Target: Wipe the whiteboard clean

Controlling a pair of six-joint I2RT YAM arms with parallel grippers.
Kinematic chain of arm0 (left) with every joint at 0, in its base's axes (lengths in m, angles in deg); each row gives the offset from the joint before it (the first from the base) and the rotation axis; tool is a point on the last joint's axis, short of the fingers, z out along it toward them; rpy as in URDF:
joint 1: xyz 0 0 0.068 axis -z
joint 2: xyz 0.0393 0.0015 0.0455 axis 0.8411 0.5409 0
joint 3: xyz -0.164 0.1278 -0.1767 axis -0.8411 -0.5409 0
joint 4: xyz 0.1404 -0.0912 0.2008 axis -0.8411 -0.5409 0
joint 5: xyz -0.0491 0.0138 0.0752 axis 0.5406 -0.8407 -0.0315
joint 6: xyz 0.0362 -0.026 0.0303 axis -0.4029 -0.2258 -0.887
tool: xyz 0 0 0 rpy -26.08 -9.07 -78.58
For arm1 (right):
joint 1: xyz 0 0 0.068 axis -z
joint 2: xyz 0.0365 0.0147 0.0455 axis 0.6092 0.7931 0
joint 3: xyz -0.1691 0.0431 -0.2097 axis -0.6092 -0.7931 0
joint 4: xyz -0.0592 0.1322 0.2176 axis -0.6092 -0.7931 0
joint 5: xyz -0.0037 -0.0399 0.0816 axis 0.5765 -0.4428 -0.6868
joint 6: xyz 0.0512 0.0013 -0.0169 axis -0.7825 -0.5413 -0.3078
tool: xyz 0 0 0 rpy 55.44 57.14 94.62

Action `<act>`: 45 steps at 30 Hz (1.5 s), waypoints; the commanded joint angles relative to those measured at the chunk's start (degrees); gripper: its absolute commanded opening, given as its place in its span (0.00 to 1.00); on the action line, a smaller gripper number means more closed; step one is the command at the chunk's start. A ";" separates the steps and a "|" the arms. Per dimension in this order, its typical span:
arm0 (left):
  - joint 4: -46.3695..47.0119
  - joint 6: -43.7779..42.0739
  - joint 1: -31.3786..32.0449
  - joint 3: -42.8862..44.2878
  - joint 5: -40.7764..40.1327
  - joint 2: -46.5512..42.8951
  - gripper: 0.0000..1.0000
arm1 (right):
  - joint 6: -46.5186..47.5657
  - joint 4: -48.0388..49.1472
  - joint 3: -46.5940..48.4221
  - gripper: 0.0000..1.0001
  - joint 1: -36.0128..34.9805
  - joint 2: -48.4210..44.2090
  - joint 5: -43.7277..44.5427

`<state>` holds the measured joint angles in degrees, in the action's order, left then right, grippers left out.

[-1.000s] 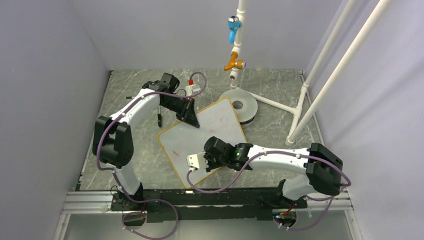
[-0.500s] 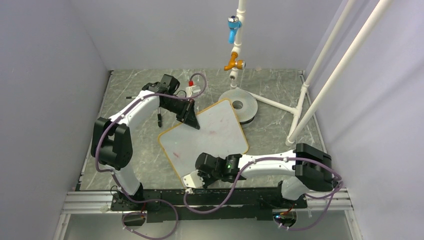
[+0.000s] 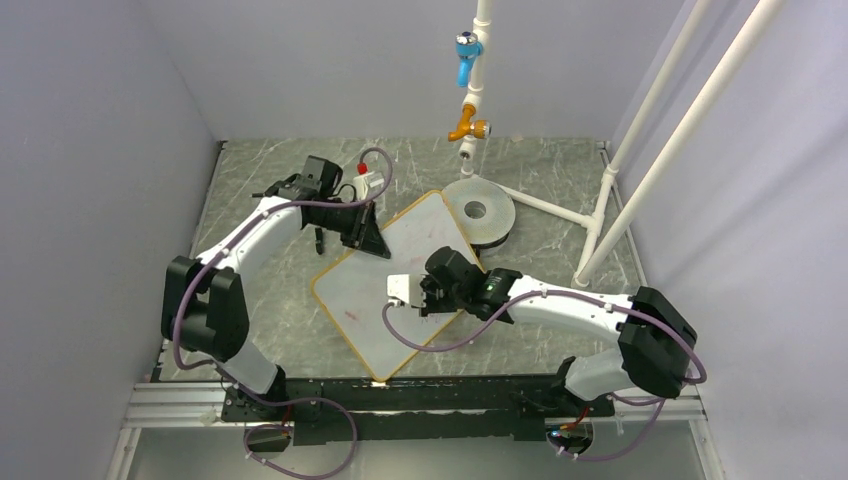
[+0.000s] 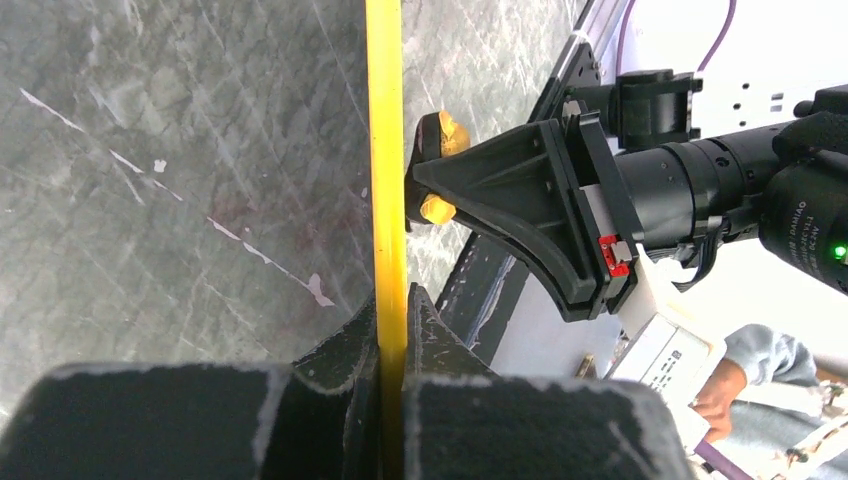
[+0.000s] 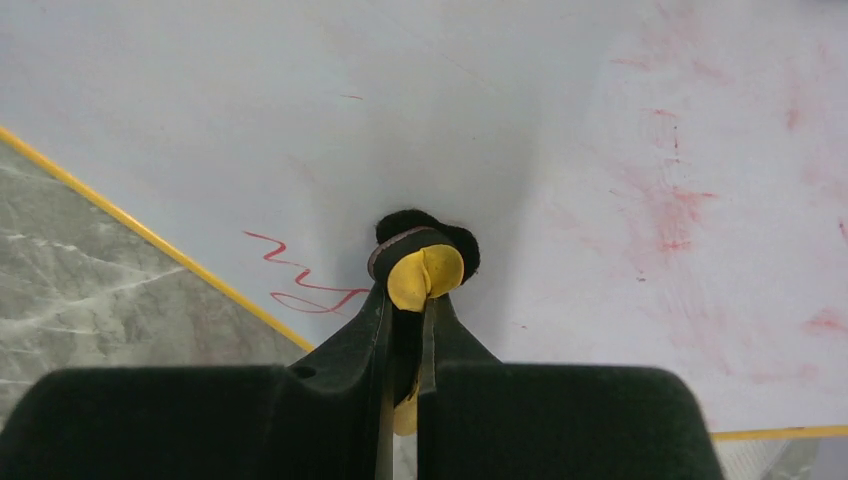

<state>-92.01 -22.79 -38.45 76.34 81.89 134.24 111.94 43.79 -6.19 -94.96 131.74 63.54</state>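
The whiteboard point(image 3: 357, 292), white with an orange-tan frame, lies askew on the marble table. My left gripper point(image 3: 374, 243) is shut on its far left edge; in the left wrist view the yellow frame point(image 4: 385, 150) runs between the fingers point(image 4: 440, 325). My right gripper point(image 3: 432, 296) is over the board's middle, shut on a yellow and black eraser pad point(image 5: 425, 266) that presses on the white surface point(image 5: 500, 120). A red squiggle point(image 5: 300, 283) remains near the board's left edge, and faint red smudges point(image 5: 670, 205) lie to the right. The left wrist view also shows the right gripper point(image 4: 420, 180).
A round grey disc point(image 3: 482, 212) sits just past the board's far corner. A white pipe frame point(image 3: 640, 150) stands at the right, with a blue valve point(image 3: 467, 52) and an orange valve point(image 3: 468, 128) hanging over the disc. A black marker point(image 3: 318, 240) lies left of the board.
My right gripper swept with the eraser from the board's near edge up to its middle. The left gripper and the board have shifted a little to the left.
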 commanded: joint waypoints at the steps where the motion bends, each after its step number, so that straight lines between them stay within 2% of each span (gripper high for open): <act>1: 6.82 6.66 1.14 -4.29 6.47 -5.58 0.00 | -1.67 4.59 -1.35 0.00 1.79 -0.25 0.22; 5: 10.37 9.99 1.09 -7.98 5.15 -8.82 0.00 | -0.54 1.90 -2.14 0.00 -1.63 1.01 -7.16; 11: 10.35 9.65 0.42 -9.76 4.70 -11.98 0.00 | 3.62 -1.88 -2.65 0.00 -10.15 3.44 -11.50; 15: 8.89 7.58 -0.57 -10.15 5.27 -12.03 0.00 | 3.09 -0.88 -2.86 0.00 -9.24 3.57 -10.72; 21: 7.59 5.56 -1.40 -9.50 5.83 -11.16 0.00 | -3.38 3.64 -2.12 0.00 2.02 1.94 -8.77; 27: 5.45 4.19 -2.57 -6.31 5.60 -9.09 0.00 | -6.06 3.88 -0.96 0.00 7.37 3.10 -6.44; 32: 4.23 3.24 -3.14 -4.86 5.31 -7.88 0.00 | -3.63 0.60 -1.01 0.00 6.89 3.56 -11.70; 36: 4.22 2.97 -3.58 -4.92 5.46 -7.90 0.00 | 0.80 -1.97 -2.23 0.00 2.17 3.95 -13.37; 41: 4.05 2.40 -3.78 -4.99 5.91 -8.16 0.00 | 3.36 -3.85 -2.11 0.00 -4.54 5.75 -12.45; 45: 3.81 1.88 -3.87 -5.20 6.22 -8.46 0.00 | 1.30 -2.44 -1.46 0.00 -4.79 6.44 -10.46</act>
<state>-88.77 -18.74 -42.56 68.62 80.84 127.35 113.34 40.65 -8.13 -99.88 137.46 51.98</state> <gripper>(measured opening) 0.075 0.075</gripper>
